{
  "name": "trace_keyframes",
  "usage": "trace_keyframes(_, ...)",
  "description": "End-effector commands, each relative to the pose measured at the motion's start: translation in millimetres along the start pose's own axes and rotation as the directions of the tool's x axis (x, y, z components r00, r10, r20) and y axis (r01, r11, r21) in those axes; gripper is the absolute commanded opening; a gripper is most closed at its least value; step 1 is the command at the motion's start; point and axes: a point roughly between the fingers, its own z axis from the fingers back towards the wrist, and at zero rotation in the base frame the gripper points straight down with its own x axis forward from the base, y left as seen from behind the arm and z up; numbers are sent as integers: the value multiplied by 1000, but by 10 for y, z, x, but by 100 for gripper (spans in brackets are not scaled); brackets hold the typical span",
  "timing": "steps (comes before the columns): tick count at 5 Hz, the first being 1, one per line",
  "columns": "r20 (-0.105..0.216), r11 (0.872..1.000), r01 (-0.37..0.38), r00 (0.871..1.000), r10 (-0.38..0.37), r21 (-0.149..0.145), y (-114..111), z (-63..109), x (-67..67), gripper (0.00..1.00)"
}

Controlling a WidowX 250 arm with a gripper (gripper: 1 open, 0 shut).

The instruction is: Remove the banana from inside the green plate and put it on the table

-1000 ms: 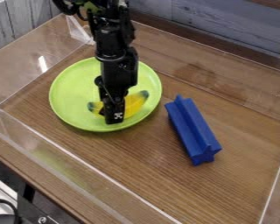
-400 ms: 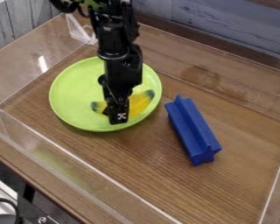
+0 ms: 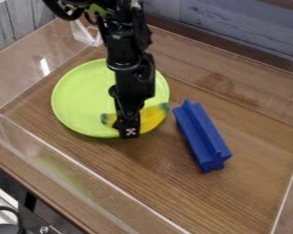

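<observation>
So here's where you were: your hand (image 3: 128,126) pointed straight down at the near-right edge of the green plate (image 3: 81,91), fingers partly closed around the banana (image 3: 146,116); looked like a real grip to me, though the fingers covered the middle of it. The banana sat right under the hand, yellow showing on the side toward the blue block (image 3: 200,135), its long axis running roughly from the plate's middle out toward that block; I couldn't tell if it was clear of the rim or just over it. Apart from that the plate held nothing I could see. Bare desk (image 3: 136,183) lay just in front of the rim; I'd guess that was your drop spot, short of the block.
</observation>
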Motion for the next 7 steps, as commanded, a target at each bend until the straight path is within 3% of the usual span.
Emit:
trace_keyframes(1, 48, 998, 39, 998, -41, 46, -62, 132, 85, 0)
trace_keyframes(4, 61, 994, 108, 992, -110, 30, -290, -13, 228, 0)
trace_keyframes(7, 68, 993, 117, 991, -118, 22, -348, -142, 336, 0)
